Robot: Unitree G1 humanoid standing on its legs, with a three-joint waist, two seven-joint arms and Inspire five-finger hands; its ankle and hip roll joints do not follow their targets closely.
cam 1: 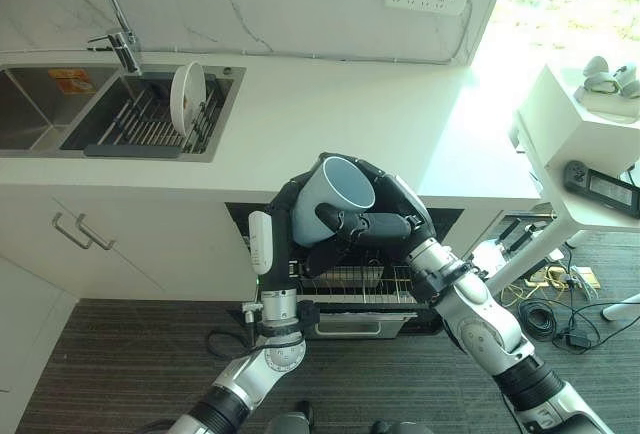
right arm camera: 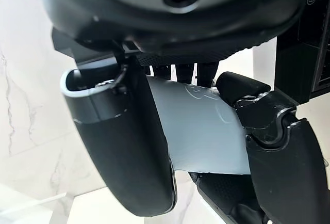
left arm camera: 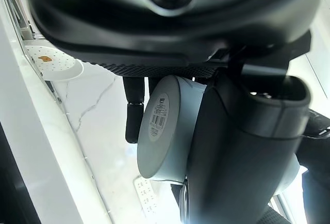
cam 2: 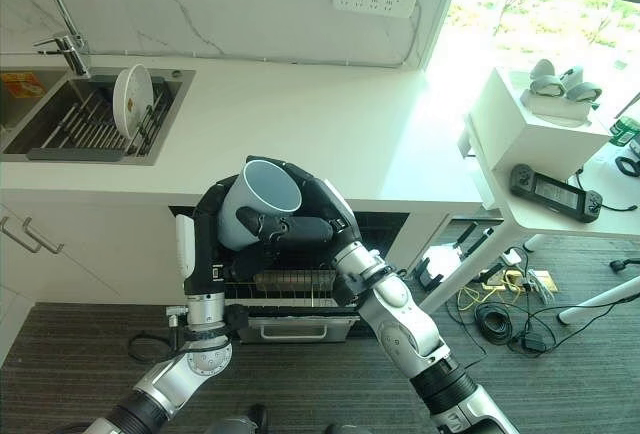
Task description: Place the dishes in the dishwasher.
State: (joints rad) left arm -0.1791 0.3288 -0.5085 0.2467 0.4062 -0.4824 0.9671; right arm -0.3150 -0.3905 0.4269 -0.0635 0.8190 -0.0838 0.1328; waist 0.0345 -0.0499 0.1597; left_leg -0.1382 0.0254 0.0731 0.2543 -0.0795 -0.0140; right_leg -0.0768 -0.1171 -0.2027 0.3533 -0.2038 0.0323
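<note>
Both robot hands, left (cam 1: 285,216) and right (cam 1: 385,216), clamp the cup (cam 1: 333,197) above the dishwasher rack (cam 1: 365,284) (unloaded yet); one plate (cam 1: 186,94) waits in the sink.

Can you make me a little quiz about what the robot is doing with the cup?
1. True or false: the pale blue cup is sitting in the sink.
2. What holds the cup? A) just the left hand B) just the right hand C) both hands
3. Fill in: a white ___ stands on edge in the drying rack.

Key:
1. False. It is held up in front of the counter, above the open dishwasher.
2. C
3. plate
</note>
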